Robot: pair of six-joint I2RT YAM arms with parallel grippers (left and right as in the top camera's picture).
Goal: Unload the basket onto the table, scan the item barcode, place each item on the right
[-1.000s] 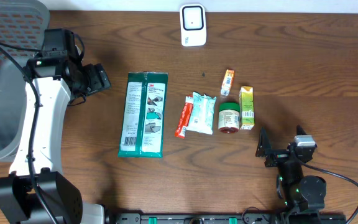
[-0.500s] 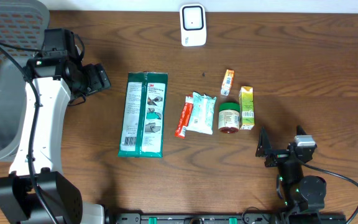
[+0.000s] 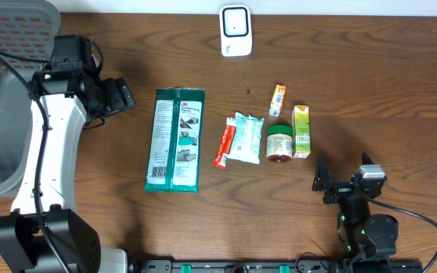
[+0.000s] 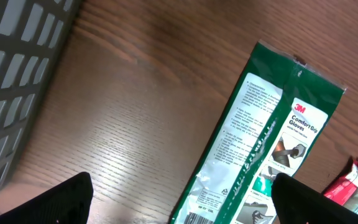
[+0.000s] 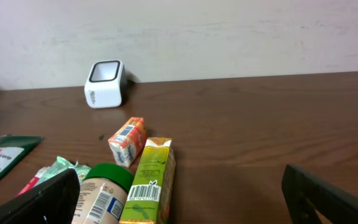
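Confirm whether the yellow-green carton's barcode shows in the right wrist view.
Yes, a black-and-white barcode is plainly visible on the upward face of the yellow-green carton, which lies beside the jar.

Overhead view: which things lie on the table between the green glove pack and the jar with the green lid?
In the overhead view, two lie between glove pack and jar: a red sachet, then a pale teal packet beside the jar.

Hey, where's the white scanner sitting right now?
In the overhead view the white scanner stands at the far edge of the table, near the middle, beyond the small orange carton and apart from every item.
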